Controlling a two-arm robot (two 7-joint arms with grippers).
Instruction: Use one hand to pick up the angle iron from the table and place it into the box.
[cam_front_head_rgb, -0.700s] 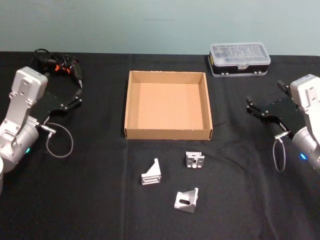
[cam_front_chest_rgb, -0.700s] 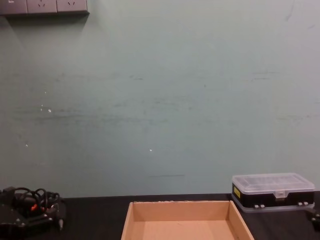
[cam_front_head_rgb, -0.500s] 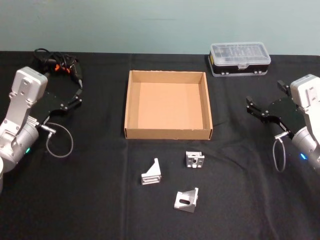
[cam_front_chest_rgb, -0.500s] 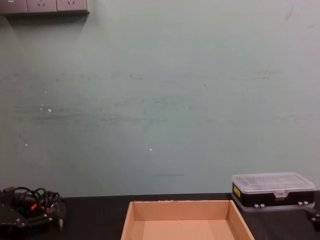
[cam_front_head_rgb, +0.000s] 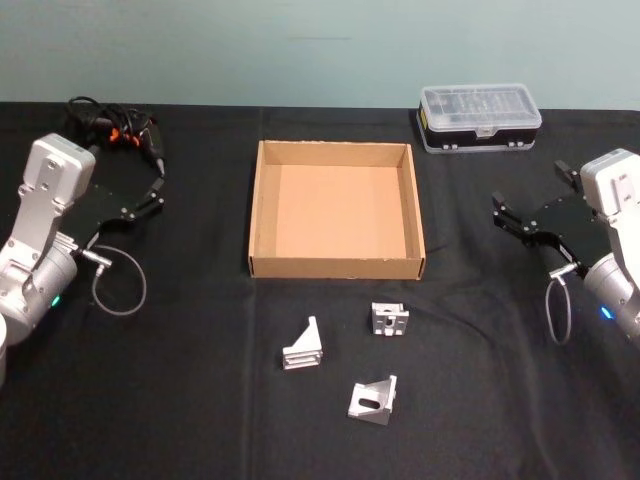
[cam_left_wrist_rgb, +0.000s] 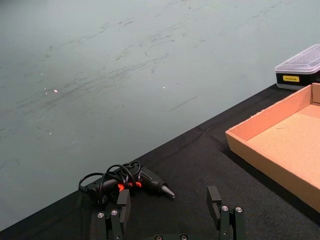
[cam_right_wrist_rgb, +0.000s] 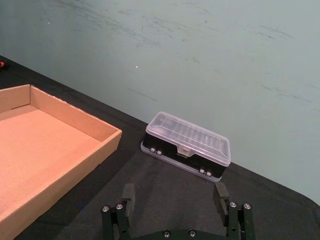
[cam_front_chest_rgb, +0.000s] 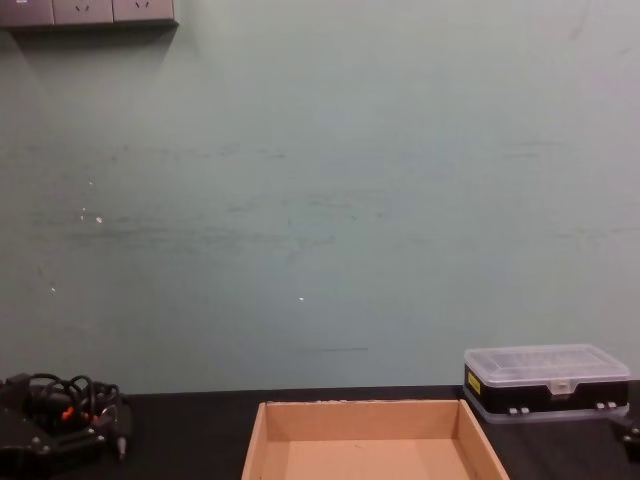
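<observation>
A wide, shallow tan cardboard box (cam_front_head_rgb: 335, 267) sits mid-way across a flat black matte counter (cam_front_head_rgb: 200, 400). Three small silver metal brackets lie on the counter in front of it, apart from one another: the left angle iron (cam_front_head_rgb: 303, 346), the right angle iron (cam_front_head_rgb: 389, 320) and the nearest angle iron (cam_front_head_rgb: 373, 400). The left tool (cam_left_wrist_rgb: 168, 200) is near the counter's left side, its fingers spread apart and holding nothing. The right tool (cam_right_wrist_rgb: 174, 192) mirrors it on the right. A small black plastic case with a clear lid (cam_front_head_rgb: 480, 118) stands behind the box, to its right.
</observation>
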